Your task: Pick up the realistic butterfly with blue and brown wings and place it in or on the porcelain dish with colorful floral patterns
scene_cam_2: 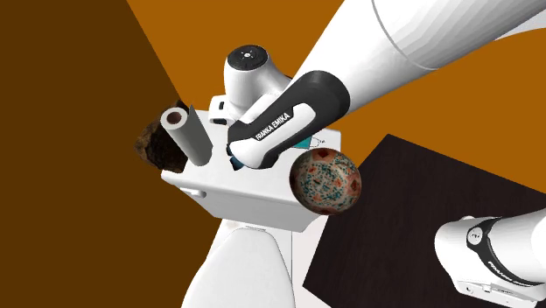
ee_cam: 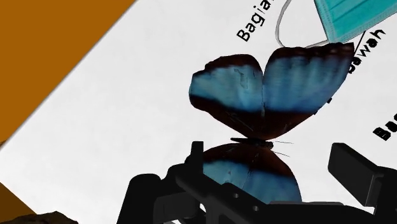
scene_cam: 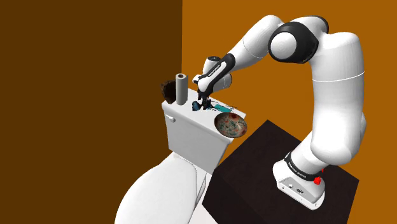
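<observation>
Shoulder view: butterfly [scene_cam: 203,104] lying flat on the toilet tank lid [scene_cam: 181,113], directly under the down-pointing jaws, with a grey roll [scene_cam: 181,89] on one side and the floral dish [scene_cam: 231,125] at the lid's end nearest the dark stand [scene_cam: 273,162]. The carry looks short. Second exterior view: dish [scene_cam_2: 325,181] tilted at the lid's corner, drop-off close, open room above. Wrist view: jaws wide apart, gripping nothing, straddling the butterfly's near wing. A teal mask [ee_cam: 353,19] lies just beyond the far wing.

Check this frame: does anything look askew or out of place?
The dish looks odd: it stands tilted at the toilet tank's corner, its patterned inside facing sideways, and seems to hang past the edge. The butterfly lies wings spread on the tank, between the open hand's fingers. Nothing looks spilled.
</observation>
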### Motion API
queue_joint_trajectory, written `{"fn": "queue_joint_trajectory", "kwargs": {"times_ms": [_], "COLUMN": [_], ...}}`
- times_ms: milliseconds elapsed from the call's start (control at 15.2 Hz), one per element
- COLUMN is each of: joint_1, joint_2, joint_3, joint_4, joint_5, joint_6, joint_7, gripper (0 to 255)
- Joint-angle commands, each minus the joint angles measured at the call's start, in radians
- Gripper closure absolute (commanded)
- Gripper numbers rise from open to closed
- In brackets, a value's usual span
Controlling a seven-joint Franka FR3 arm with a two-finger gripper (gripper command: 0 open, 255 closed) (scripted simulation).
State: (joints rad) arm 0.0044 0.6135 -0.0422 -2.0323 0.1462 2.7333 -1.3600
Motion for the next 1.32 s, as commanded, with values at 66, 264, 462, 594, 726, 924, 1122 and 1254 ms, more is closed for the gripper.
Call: {"fn": "queue_joint_trajectory", "kwargs": {"times_ms": [66, 264, 462, 594, 726, 924, 1122, 1254], "joint_1": [-0.002, -0.002, -0.002, -0.002, -0.002, -0.002, -0.002, 0.001], "joint_2": [0.011, 0.011, 0.010, 0.010, 0.010, 0.011, 0.011, -0.014], "joint_3": [0.001, 0.001, 0.001, 0.001, 0.001, 0.001, 0.001, -0.002], "joint_4": [0.006, 0.006, 0.006, 0.006, 0.006, 0.007, 0.006, -0.001], "joint_5": [0.001, 0.001, 0.001, 0.001, 0.001, 0.001, 0.001, -0.002], "joint_6": [0.005, 0.005, 0.005, 0.005, 0.005, 0.004, 0.005, -0.012], "joint_7": [-0.002, -0.002, -0.002, -0.002, -0.002, -0.002, -0.002, 0.001], "gripper": [0, 0, 0, 255, 255, 255, 255, 255]}}
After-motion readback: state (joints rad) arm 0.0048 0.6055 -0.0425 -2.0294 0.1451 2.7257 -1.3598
